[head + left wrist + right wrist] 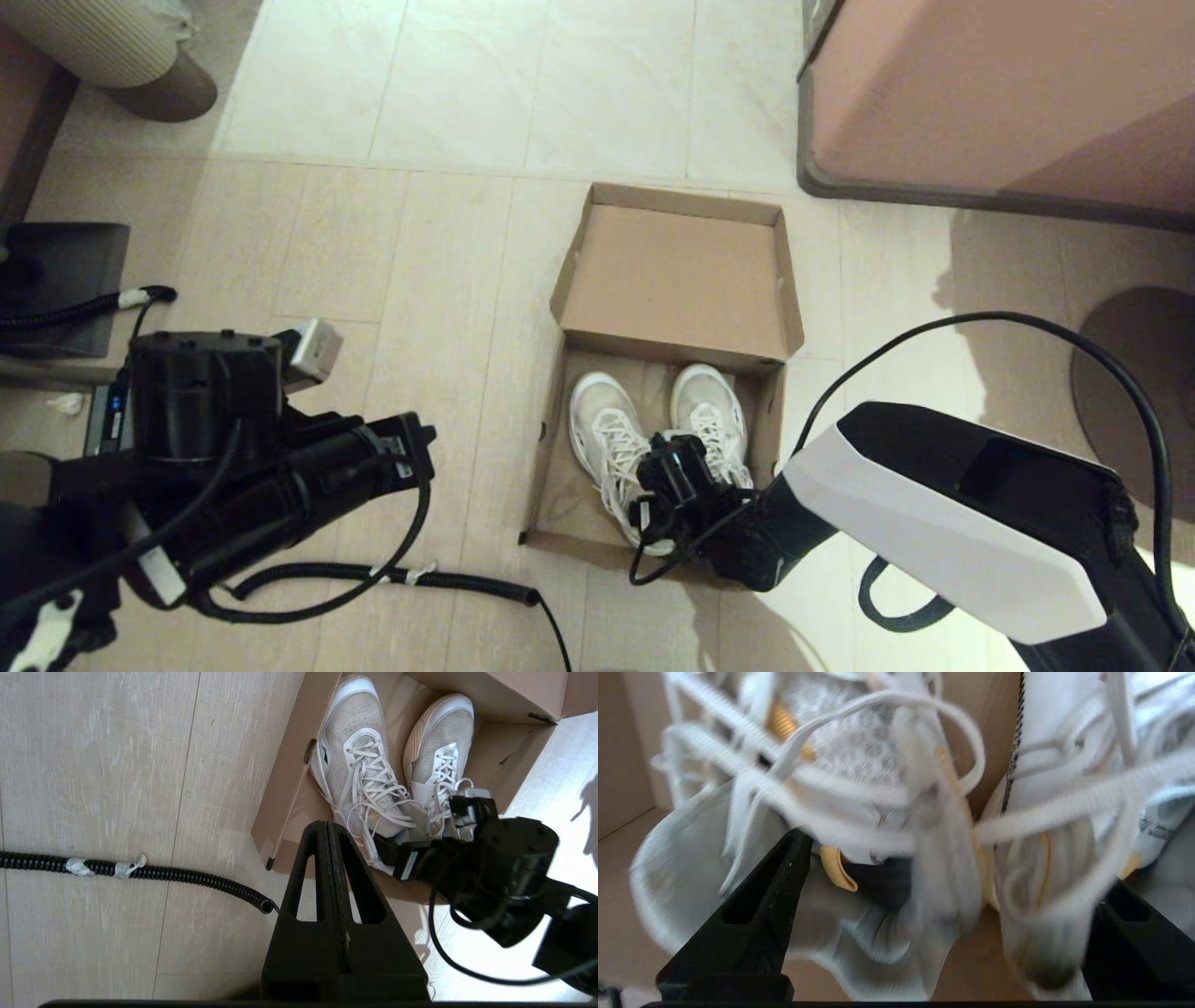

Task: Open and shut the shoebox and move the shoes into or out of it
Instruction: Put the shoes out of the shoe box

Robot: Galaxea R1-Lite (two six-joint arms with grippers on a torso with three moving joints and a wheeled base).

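In the head view, the shoebox [674,373] lies open on the floor [420,280] at centre frame, its lid folded back toward the top, and the shoes [653,429] sit side by side inside, toes toward the lid. The right tool [674,471] reaches in from the lower right over their heel ends; the left tool [308,350] hangs idle at lower left, above a coiled cable [448,579]. The left wrist view shows that tool [332,858] clenched on nothing, its fingers pressed together, with the shoes [373,760] at upper centre and the right arm's wrist at right. The right wrist view alone shows the grasp: the right tool [952,882] is spread wide, one finger at lower left, the other at lower right, straddling the inner collars and loose laces of both shoes [887,812]. The step looks like taking the shoes out; next it should close on the collars without snagging laces, then lift clear of the box wall.
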